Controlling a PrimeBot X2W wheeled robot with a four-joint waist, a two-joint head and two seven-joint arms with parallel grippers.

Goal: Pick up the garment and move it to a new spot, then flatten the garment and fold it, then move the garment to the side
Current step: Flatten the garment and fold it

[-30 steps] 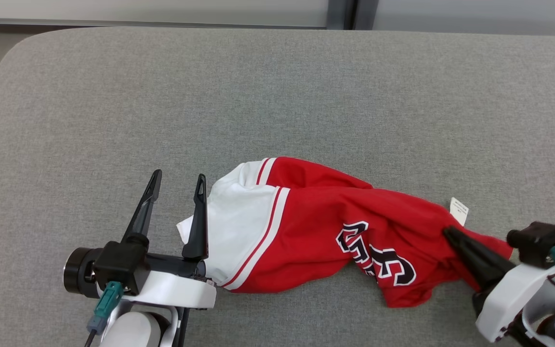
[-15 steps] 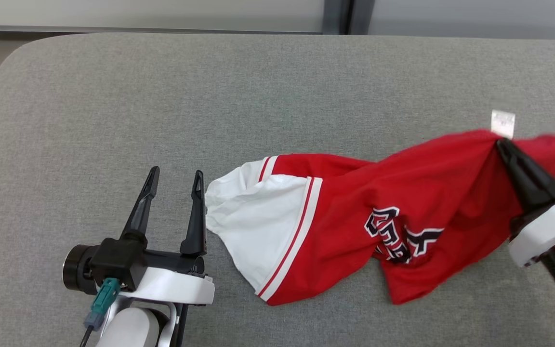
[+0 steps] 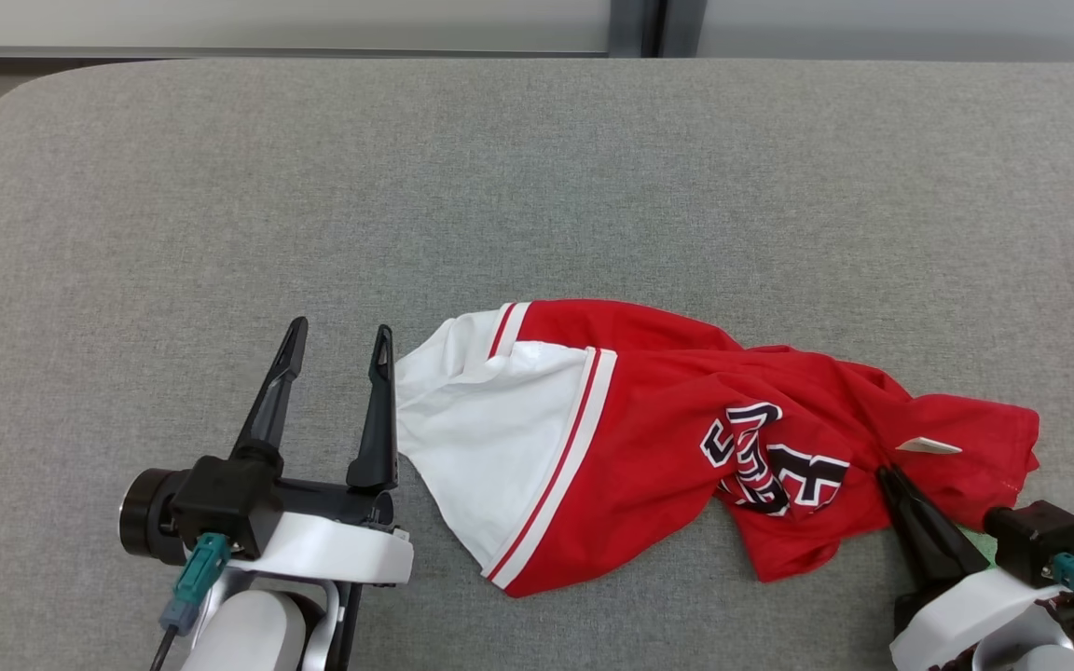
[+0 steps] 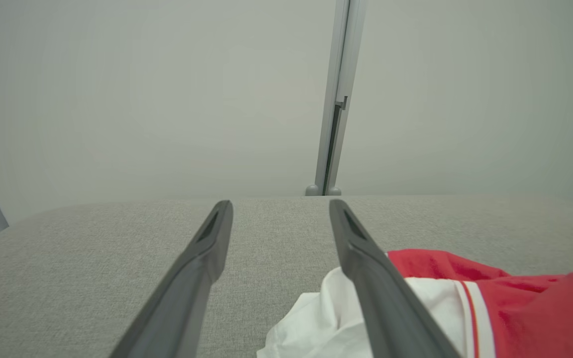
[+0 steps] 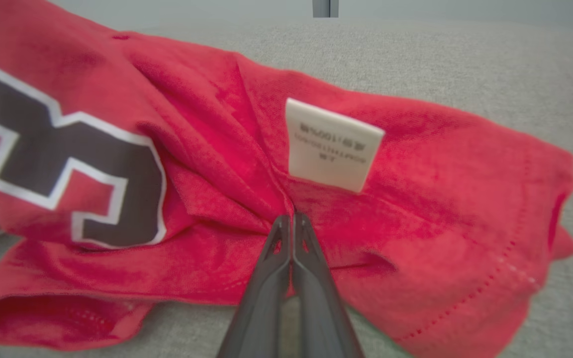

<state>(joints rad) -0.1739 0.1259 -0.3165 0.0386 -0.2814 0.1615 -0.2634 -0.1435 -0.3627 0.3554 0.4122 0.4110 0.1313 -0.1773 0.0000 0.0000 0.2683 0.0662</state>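
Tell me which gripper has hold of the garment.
The right gripper, its fingers pinched shut on the red end of the garment by the white label. The left gripper stands open, holding nothing.

There is one red-and-white jersey (image 3: 649, 438) with dark, white-edged block lettering. It carries one small white printed label (image 3: 929, 446). I count two grippers, the left gripper (image 3: 340, 326) and the right gripper (image 3: 884, 472), each with two long dark fingers (image 3: 274, 401), so four fingers in all. Two teal plug connectors (image 3: 197, 573) show, one at each wrist. One broad grey fabric-covered table (image 3: 537, 186) lies under everything. Behind it stand two pale wall panels (image 4: 142, 99), parted by one narrow grey upright post (image 4: 336, 99).
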